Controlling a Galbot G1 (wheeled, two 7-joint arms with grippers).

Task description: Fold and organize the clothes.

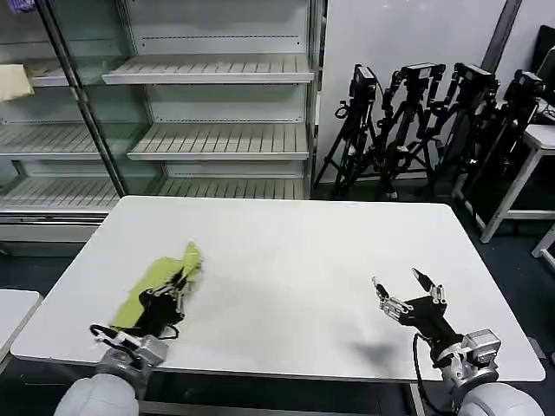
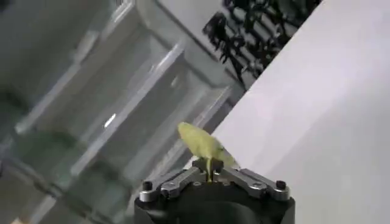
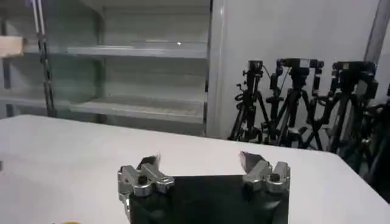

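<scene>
The clothes are one lime yellow-green T-shirt (image 1: 154, 279), bunched in a folded strip on the front left of the white table (image 1: 286, 260). My left gripper (image 1: 180, 284) is shut on a fold of that shirt, and a tongue of the fabric (image 2: 204, 146) sticks up past the pinched fingertips. My right gripper (image 1: 404, 290) hovers over the table's front right with its fingers (image 3: 147, 165) spread wide and nothing between them.
Glass-fronted metal shelving (image 1: 217, 104) stands behind the table, with a pale cream cloth (image 1: 15, 82) on a left shelf. Black camera tripods (image 1: 416, 121) cluster at the back right. A second white table (image 1: 538, 147) stands at the far right.
</scene>
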